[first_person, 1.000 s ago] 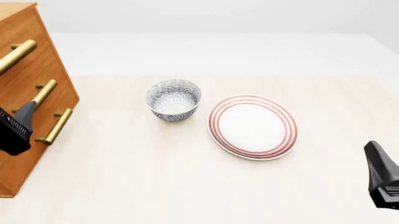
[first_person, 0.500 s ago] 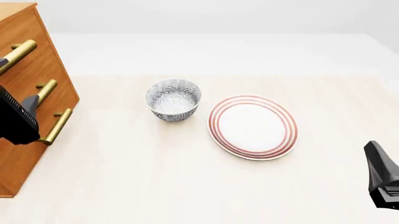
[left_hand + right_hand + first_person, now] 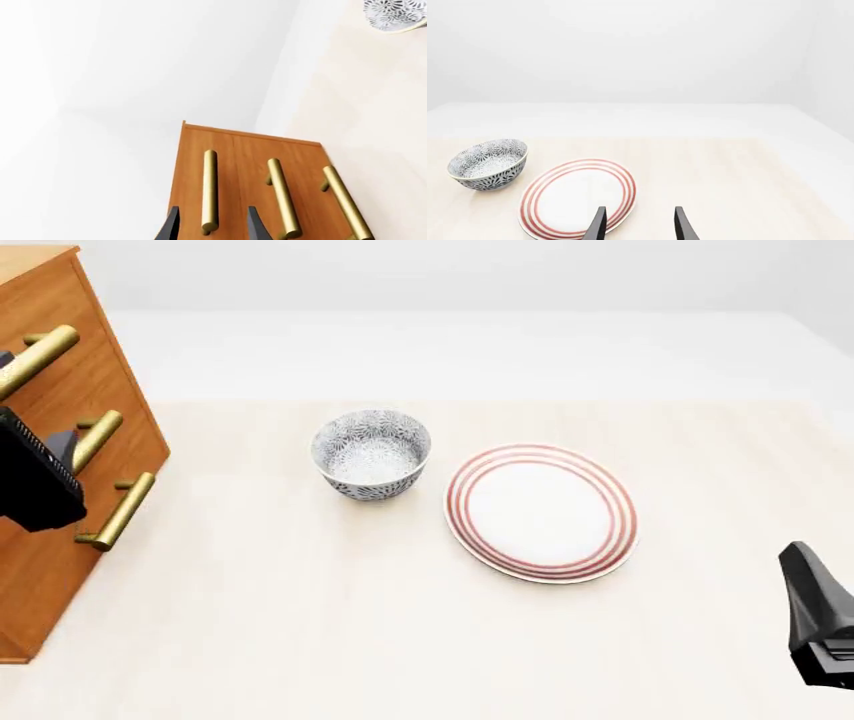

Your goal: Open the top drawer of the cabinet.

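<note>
**Left gripper lined up on top handle; right gripper idle**

- Cabinet (image 3: 60, 440): orange-brown wood, at the table's left edge in the front view, three brass bar handles facing the arms' side.
- Top drawer (image 3: 200, 165): flush with the cabinet face, closed. Its handle (image 3: 209, 190) is the outermost of the three bars in the left wrist view.
- Left gripper (image 3: 210, 227): spread open, dark fingertips either side of the top handle's near end in the wrist view. Whether the bar already lies between the fingers or just ahead of them cannot be told. Nothing gripped. In the front view its black body (image 3: 34, 475) stands in front of the cabinet face, between the top and middle handles.
- Right gripper (image 3: 637, 225): open, empty, low at the table's near right (image 3: 821, 625), well apart from everything.
- Bowl (image 3: 372, 453): patterned blue-white, upright, mid-table.
- Plate (image 3: 541, 512): white, red rings, just right of the bowl, not touching.
</note>
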Controlling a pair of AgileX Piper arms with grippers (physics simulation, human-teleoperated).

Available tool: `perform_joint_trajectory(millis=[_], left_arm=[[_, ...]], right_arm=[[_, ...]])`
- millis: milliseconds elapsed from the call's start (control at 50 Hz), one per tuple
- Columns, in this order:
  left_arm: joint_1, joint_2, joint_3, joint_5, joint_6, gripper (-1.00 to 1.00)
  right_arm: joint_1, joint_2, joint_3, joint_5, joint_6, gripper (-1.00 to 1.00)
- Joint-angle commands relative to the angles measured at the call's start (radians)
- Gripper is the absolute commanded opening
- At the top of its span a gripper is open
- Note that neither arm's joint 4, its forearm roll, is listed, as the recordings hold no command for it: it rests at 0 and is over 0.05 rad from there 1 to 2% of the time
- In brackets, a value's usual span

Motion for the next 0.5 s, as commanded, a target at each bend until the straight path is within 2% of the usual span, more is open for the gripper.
perform_joint_trajectory(millis=[20, 500], left_arm=[[0.017, 0.042, -0.014, -0.028, -0.01, 1.0], [0.059, 0.088, -0.031, -0.053, -0.001, 1.0]], right_arm=[[0.0, -0.001, 0.0, 0.001, 0.002, 1.0], [0.0, -0.001, 0.0, 0.001, 0.002, 1.0]])
